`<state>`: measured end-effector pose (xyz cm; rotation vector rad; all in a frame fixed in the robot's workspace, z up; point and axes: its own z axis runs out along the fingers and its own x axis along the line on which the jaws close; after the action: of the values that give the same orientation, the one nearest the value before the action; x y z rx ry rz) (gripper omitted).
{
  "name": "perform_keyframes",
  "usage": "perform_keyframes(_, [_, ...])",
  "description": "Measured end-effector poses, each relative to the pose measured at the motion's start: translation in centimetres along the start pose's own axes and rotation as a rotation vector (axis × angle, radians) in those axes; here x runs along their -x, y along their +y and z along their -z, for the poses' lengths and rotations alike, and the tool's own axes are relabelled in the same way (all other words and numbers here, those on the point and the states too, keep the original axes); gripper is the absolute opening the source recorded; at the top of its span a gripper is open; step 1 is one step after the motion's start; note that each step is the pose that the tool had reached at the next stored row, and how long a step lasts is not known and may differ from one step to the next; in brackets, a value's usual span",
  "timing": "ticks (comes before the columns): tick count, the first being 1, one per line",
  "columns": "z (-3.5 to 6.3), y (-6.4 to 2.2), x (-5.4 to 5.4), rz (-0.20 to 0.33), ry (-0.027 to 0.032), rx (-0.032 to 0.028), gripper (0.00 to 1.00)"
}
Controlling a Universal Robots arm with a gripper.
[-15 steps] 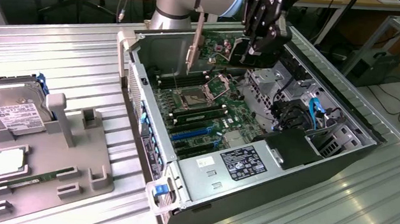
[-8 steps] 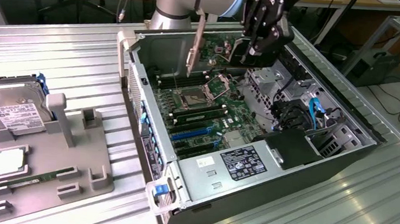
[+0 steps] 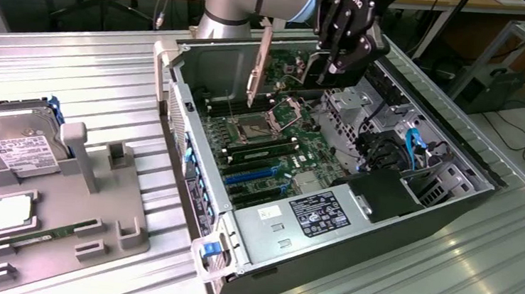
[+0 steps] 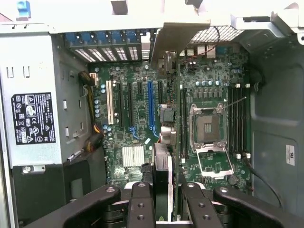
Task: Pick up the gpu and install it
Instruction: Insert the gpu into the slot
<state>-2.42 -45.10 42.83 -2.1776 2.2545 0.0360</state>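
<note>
GPU (image 3: 294, 64), a thin dark rectangular circuit card with a long pale metal bracket (image 3: 260, 65) at one end, hangs on edge in the air over the far end of the open black and grey computer case (image 3: 449, 185). The bracket hangs upright just inside the case's far rim. The black two-fingered gripper (image 3: 331, 67) grips the card at the end opposite the bracket. In the wrist view the GPU (image 4: 164, 175) is seen edge-on, running straight out from the gripper (image 4: 164, 202), with the black fingers (image 4: 141, 204) pressed against its two faces, so the jaws are closed on the card. It is clear of the green motherboard (image 4: 137, 118) below and lines up near the blue expansion slot (image 4: 150, 104), beside the open silver processor socket (image 4: 207, 126). The case lies on its side on the ribbed metal table (image 3: 88, 75). Near the table's edge at the exterior view's left, a grey moulded holder (image 3: 65, 222) carries a silver boxy hard drive (image 3: 20, 147) with a white label and a narrow green memory stick (image 3: 46, 233).
</note>
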Motion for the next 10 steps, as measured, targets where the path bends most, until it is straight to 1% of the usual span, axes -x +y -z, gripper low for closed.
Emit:
perform_keyframes(1, [-0.03, 0.00, 0.00, 0.006, 0.0001, -0.0023, 0.27])
perform_keyframes(4, [-0.12, 0.00, 0.00, 0.011, 0.0005, -0.0121, 0.27])
perform_keyframes(6, [-0.17, -0.01, 0.00, 0.016, 0.0003, -0.0136, 0.27])
perform_keyframes(10, [-0.19, 0.00, 0.00, 0.044, 0.0006, -0.0130, 0.27])
